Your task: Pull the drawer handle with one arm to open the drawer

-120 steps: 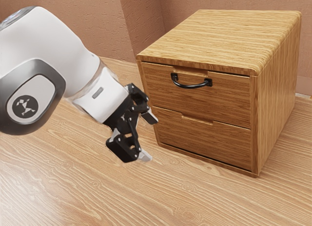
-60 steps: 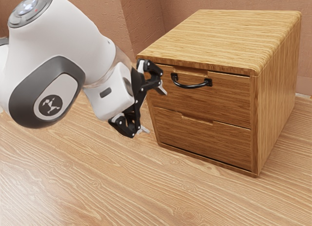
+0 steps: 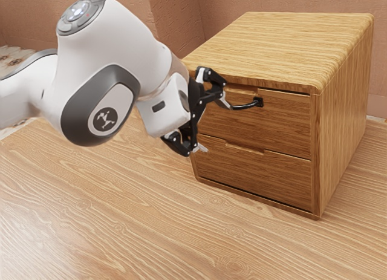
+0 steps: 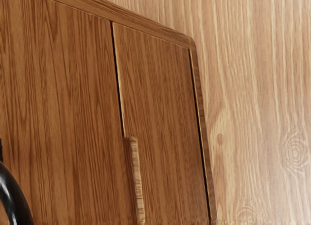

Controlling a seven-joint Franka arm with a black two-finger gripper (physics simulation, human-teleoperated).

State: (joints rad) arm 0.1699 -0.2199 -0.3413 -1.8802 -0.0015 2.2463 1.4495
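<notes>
A wooden cabinet (image 3: 284,44) with two drawers stands on the wooden table. The top drawer (image 3: 281,123) carries a black curved handle (image 3: 247,104), and its front sits flush with the cabinet frame. My black gripper (image 3: 214,127) is open, right in front of the drawer fronts at the handle's left end. One fingertip (image 3: 225,103) overlaps that end of the handle; the other (image 3: 201,149) hangs lower, before the bottom drawer (image 3: 260,171). In the wrist view the handle (image 4: 12,200) curves in close to the hand, beside the seam between the two drawer fronts.
The wooden table (image 3: 121,231) spreads wide in front of the cabinet and to the exterior view's left. Brown walls (image 3: 175,20) rise behind. The bottom drawer has a small wooden lip (image 4: 135,181) as its grip. My white arm fills the upper left.
My hand has risen from low over the table and moved toward the exterior view's right, up to the left end of the top drawer's handle. The drawer has not moved.
</notes>
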